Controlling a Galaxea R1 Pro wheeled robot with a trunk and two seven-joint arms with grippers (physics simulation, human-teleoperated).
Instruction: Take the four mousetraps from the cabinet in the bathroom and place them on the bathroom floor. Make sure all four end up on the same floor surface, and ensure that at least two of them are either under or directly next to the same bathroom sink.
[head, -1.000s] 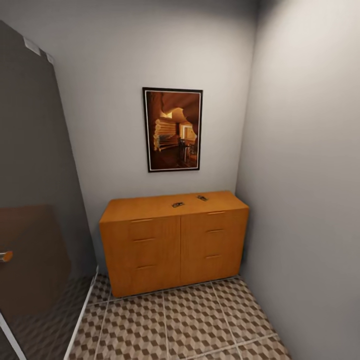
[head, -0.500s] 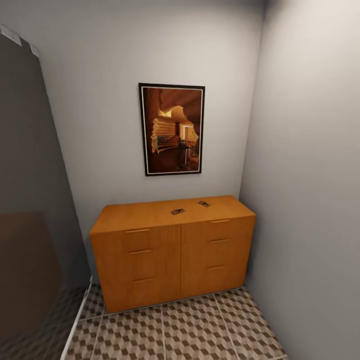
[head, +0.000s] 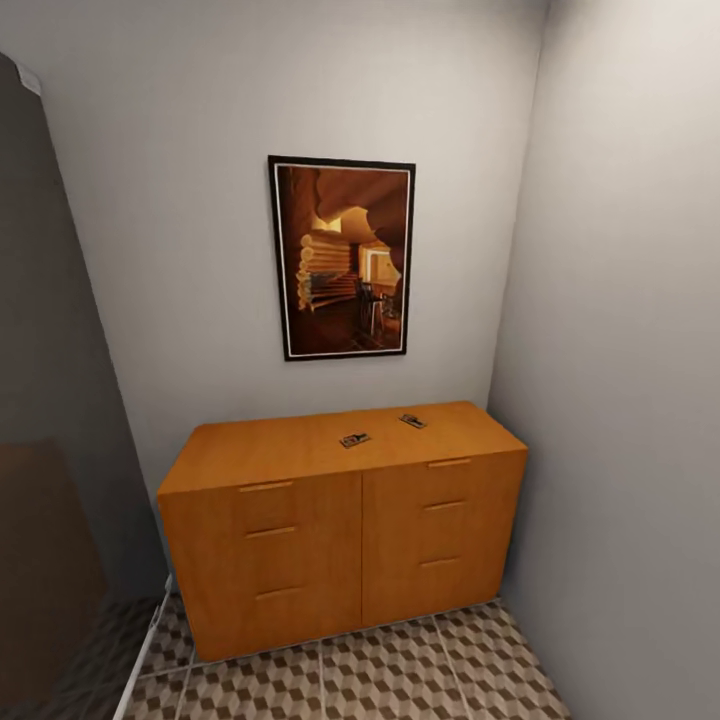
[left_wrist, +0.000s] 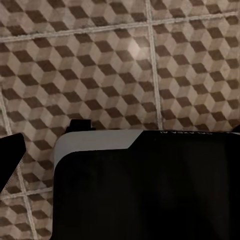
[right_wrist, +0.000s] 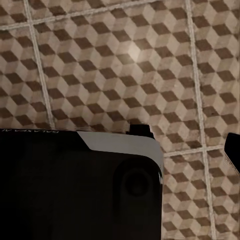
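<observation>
Head view — two mousetraps (head: 354, 440) (head: 412, 421) lie apart atop the orange cabinet (head: 340, 540). Wrist views face the cube-patterned bathroom floor (left_wrist: 120, 65) — gripper states cannot be told.

Left wrist view: broad black body panel (left_wrist: 150, 195), matte, with rounded corners. Pale grey band (left_wrist: 95, 140) along its upper edge, slanting off at one end. Small black tab (left_wrist: 80, 124) stands proud above the grey band. Faint lettering near the panel's edge, too small to read.

Right wrist view: like black panel (right_wrist: 75, 190) with grey band (right_wrist: 125, 144), small black tab (right_wrist: 140, 129), and a shallow round recess (right_wrist: 135, 185) in the black face.
</observation>
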